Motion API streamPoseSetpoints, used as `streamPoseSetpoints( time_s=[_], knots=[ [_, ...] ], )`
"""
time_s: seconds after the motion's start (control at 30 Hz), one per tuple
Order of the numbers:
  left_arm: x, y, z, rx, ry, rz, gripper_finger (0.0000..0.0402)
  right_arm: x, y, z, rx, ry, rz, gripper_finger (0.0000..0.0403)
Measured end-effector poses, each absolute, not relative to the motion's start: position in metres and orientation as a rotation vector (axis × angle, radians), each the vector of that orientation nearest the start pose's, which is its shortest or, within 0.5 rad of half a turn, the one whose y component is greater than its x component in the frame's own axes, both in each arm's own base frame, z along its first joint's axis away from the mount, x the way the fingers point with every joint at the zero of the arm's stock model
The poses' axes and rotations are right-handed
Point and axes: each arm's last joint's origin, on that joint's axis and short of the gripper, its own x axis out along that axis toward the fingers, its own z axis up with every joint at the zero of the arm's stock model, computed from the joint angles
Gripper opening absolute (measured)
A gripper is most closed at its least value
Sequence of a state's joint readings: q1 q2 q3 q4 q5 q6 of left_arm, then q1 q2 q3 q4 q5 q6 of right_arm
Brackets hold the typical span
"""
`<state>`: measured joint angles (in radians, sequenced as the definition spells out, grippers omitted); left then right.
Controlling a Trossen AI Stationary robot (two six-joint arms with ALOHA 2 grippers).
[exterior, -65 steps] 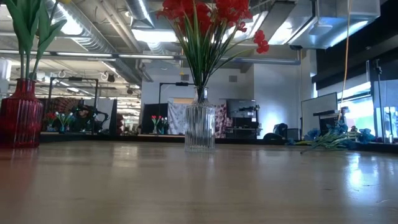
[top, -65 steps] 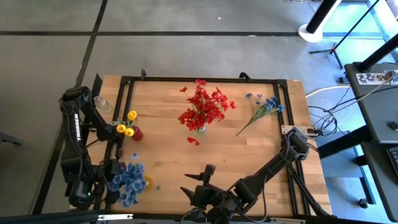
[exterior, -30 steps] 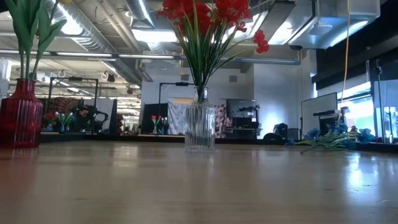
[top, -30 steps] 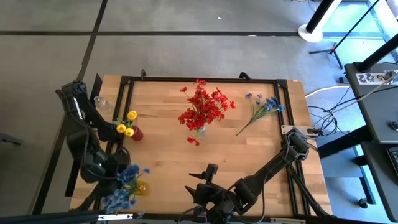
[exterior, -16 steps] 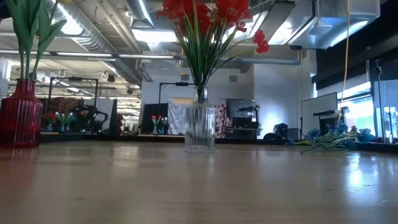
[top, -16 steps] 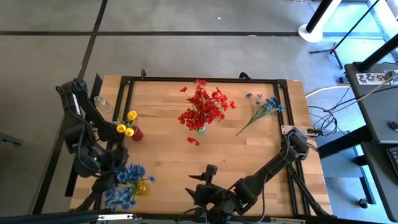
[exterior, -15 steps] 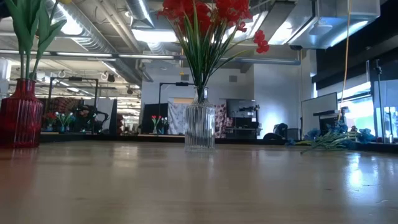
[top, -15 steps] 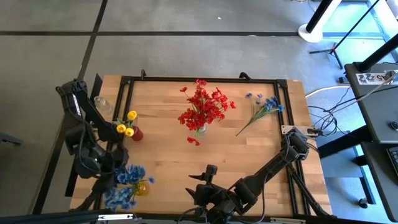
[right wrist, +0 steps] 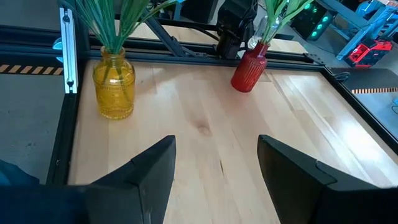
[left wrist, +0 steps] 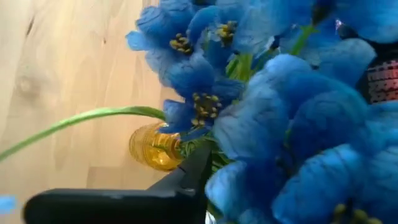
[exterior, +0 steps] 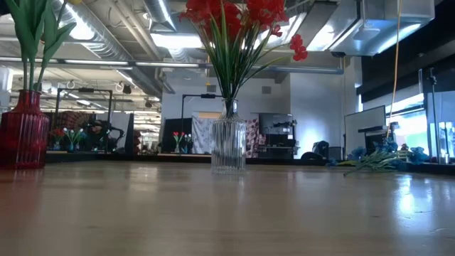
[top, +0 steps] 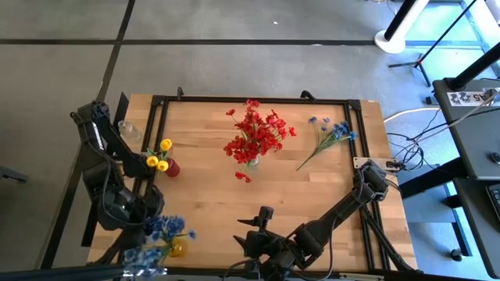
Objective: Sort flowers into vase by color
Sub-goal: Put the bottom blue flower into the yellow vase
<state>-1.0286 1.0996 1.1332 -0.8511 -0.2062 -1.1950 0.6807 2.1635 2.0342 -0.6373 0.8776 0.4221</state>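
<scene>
Blue flowers (top: 160, 231) stand with their green stems in a yellow vase (top: 179, 248) at the table's near left corner. My left gripper (top: 147, 222) is right among their blooms (left wrist: 273, 124), which hide it. Yellow flowers (top: 158, 160) stand in a red vase (right wrist: 249, 70). In a clear vase (exterior: 229, 146) at the middle are red flowers (top: 256, 134). A loose blue spray (top: 328, 136) lies on the table at the far right. My right gripper (right wrist: 214, 168) hangs open over the near middle, holding nothing.
A single red bloom (top: 244, 176) hangs over the wood just in front of the clear vase. A black frame (top: 250, 100) runs along the table's edges. Bare wood lies between the clear vase and my right gripper (top: 262, 213).
The blue blooms over the yellow vase have shifted a little around my left gripper, some leaning farther toward the table's near edge. The vase has moved a little toward that edge too.
</scene>
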Motion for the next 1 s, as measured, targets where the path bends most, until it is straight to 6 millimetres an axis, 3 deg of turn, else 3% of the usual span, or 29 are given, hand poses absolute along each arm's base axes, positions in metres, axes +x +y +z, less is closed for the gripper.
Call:
streamPoseSetpoints(
  time_s=[0.23,0.53,0.77,0.87,1.0],
  knots=[
    [0.114,-0.175,0.337,-0.597,0.980,-0.236,0.0126,0.397,0.287,0.284,-0.094,0.453,-0.294,0.0227],
    [0.112,-0.181,0.341,-0.576,0.938,-0.304,0.0152,0.448,0.298,0.246,-0.114,0.302,-0.088,0.0227],
    [0.110,-0.182,0.341,-0.615,0.977,-0.320,0.0152,0.492,0.275,0.210,-0.048,0.199,0.126,0.0227],
    [0.107,-0.183,0.341,-0.658,1.060,-0.370,0.0153,0.499,0.264,0.205,-0.059,0.209,0.118,0.0227],
    [0.101,-0.180,0.345,-0.682,1.131,-0.452,0.0153,0.498,0.265,0.205,-0.121,0.205,0.119,0.0227]
  ],
)
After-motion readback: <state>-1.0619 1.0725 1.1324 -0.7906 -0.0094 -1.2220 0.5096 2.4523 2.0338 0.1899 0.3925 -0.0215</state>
